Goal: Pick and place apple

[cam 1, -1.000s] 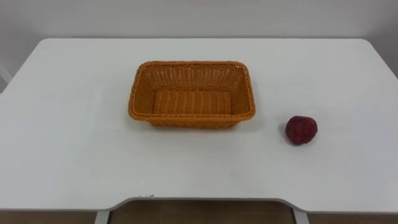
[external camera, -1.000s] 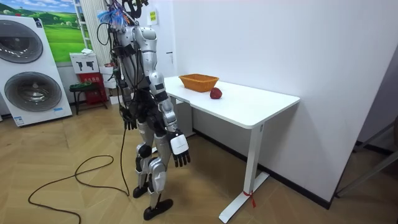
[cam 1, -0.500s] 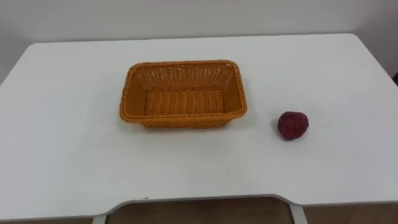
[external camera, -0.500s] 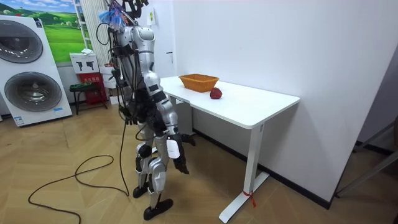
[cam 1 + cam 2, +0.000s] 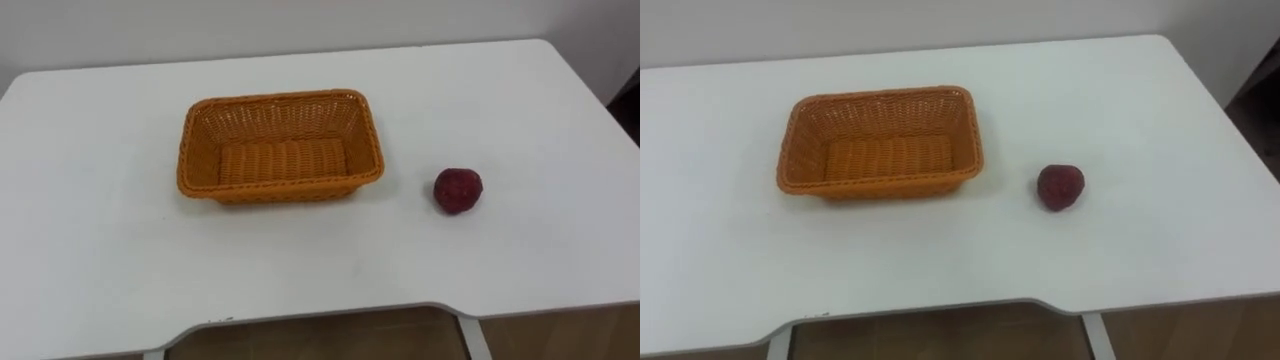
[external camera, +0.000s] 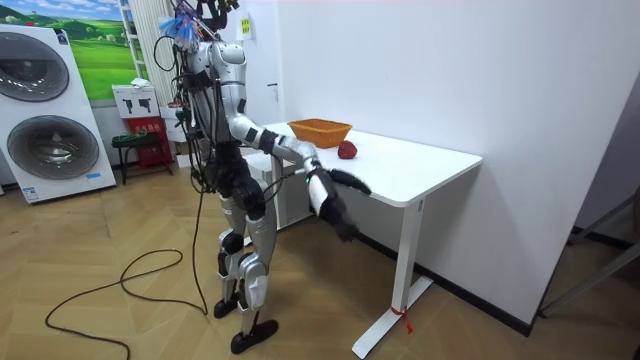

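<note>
A dark red apple (image 5: 458, 190) (image 5: 1061, 187) lies on the white table (image 5: 300, 270), a short way to the right of an orange wicker basket (image 5: 281, 186) that holds nothing. In the room view the apple (image 6: 347, 150) and the basket (image 6: 319, 131) sit near the table's end where I stand. My right hand (image 6: 338, 207) is raised in front of me beside the table's near edge, below the tabletop, fingers spread and holding nothing. My left hand (image 6: 204, 184) hangs at my side behind my body.
The table's front edge (image 5: 330, 318) runs along the bottom of the eye views, with wooden floor below it. A wall stands just behind the table. A washing machine (image 6: 50, 110) and a small stool (image 6: 133, 150) are behind me.
My right arm has swung up from hanging at my side to reaching forward by the table's edge. The eye view has shifted, so apple and basket appear further left; they have not moved.
</note>
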### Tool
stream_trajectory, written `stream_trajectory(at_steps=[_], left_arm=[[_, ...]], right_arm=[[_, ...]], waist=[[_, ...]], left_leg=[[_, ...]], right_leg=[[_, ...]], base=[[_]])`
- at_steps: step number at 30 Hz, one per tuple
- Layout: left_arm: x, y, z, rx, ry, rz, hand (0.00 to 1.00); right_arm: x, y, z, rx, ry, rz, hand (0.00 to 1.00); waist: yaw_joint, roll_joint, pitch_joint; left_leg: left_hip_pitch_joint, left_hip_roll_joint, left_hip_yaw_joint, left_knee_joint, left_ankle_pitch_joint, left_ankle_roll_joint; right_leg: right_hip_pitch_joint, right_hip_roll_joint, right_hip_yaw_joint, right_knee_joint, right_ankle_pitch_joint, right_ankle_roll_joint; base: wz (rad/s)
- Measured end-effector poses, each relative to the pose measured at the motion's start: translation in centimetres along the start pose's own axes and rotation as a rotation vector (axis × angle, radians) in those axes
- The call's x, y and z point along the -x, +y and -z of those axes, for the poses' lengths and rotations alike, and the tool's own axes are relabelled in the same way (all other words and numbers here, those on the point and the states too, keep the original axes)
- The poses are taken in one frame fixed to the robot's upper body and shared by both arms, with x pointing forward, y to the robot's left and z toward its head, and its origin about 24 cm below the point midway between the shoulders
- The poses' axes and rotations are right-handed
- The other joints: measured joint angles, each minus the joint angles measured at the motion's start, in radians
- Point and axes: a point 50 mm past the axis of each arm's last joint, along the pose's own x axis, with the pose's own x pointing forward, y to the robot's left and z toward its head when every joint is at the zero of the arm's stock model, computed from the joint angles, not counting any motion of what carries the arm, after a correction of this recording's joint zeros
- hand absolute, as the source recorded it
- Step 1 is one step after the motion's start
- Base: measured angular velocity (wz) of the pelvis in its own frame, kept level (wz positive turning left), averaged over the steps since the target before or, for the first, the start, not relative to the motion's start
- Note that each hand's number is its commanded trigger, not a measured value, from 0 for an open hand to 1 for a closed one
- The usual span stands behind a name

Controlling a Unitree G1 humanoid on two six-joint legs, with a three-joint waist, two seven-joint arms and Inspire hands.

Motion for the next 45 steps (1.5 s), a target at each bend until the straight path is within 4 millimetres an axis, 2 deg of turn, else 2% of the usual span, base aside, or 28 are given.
stream_trajectory(at_steps=[2,7,10,13,14,23,31,36,39,45], left_arm=[[0.1,-0.2,0.1,-0.022,-0.004,0.005,0.0],[0.1,-0.9,-0.3,-0.074,-0.024,0.032,0.0],[0.1,-1.2,-0.7,-0.098,-0.042,0.043,0.0],[0.1,-1.2,-0.7,-0.102,-0.048,0.053,0.0],[0.1,-1.3,-1.1,-0.105,-0.061,0.062,0.0],[0.2,-1.9,-1.7,-0.129,-0.098,0.123,0.0],[0.1,-1.8,-1.7,-0.153,-0.101,0.136,0.0],[0.2,-1.6,-1.9,-0.192,-0.12,0.143,0.0],[0.2,-1.6,-1.9,-0.199,-0.126,0.142,0.0],[0.3,-1.6,-1.8,-0.213,-0.122,0.148,0.0]], right_arm=[[1.1,1.2,-2.2,-0.006,-0.166,-0.047,0.0],[4.0,3.2,-4.3,0.065,-0.446,-0.18,0.0],[5.5,4.2,-4.6,0.111,-0.559,-0.281,0.0],[6.6,4.9,-4.1,0.174,-0.62,-0.377,0.0],[7.1,5.2,-3.8,0.197,-0.637,-0.419,0.0],[10.7,6.8,-0.8,0.322,-0.621,-0.758,0.0],[12.1,7.3,0.6,0.401,-0.581,-0.973,0.0],[12.7,7.5,1.5,0.453,-0.551,-1.09,0.0],[12.7,7.4,2.1,0.491,-0.53,-1.138,0.0],[13.0,7.5,2.5,0.527,-0.512,-1.219,0.0]], waist=[[0.014,0.005,-0.0002],[0.03,0.001,-0.0003],[0.049,-0.006,-0.001],[0.065,-0.007,-0.0029],[0.074,-0.007,-0.0014],[0.101,-0.007,0.0016],[0.103,-0.02,0.0093],[0.103,-0.022,0.0045],[0.103,-0.017,-0.0037],[0.108,-0.013,-0.0056]], left_leg=[[-0.004,0.001,-0.001,-0.003,0.0,0.0],[-0.001,0.001,0.003,-0.002,0.004,0.001],[0.005,0.002,0.005,-0.004,0.004,0.0],[0.009,0.003,0.005,-0.006,0.004,0.0],[0.009,0.003,0.007,-0.006,0.004,0.0],[0.007,0.003,0.003,-0.002,0.005,0.0],[-0.001,0.003,-0.002,-0.003,0.004,0.0],[-0.003,0.002,-0.002,-0.002,0.004,0.0],[0.0,0.001,-0.003,-0.002,0.005,0.0],[0.011,0.001,-0.004,-0.003,0.005,0.0]], right_leg=[[-0.013,0.001,0.002,-0.001,0.0,0.0],[-0.015,0.0,0.002,0.007,0.0,0.0],[-0.014,0.001,0.002,0.007,0.0,0.0],[-0.014,0.002,0.003,0.007,0.0,0.0],[-0.014,0.002,0.004,0.007,0.0,0.0],[-0.008,0.001,-0.001,0.006,0.001,-0.001],[-0.01,0.001,-0.007,0.005,0.001,-0.001],[-0.006,0.0,-0.008,-0.009,0.002,-0.002],[-0.003,0.0,-0.009,-0.009,0.002,-0.002],[0.008,0.0,-0.006,-0.01,0.002,-0.002]], base=[[0.0],[-0.01],[0.0],[-0.01],[-0.03],[0.0],[0.01],[0.0],[0.0],[0.0]])
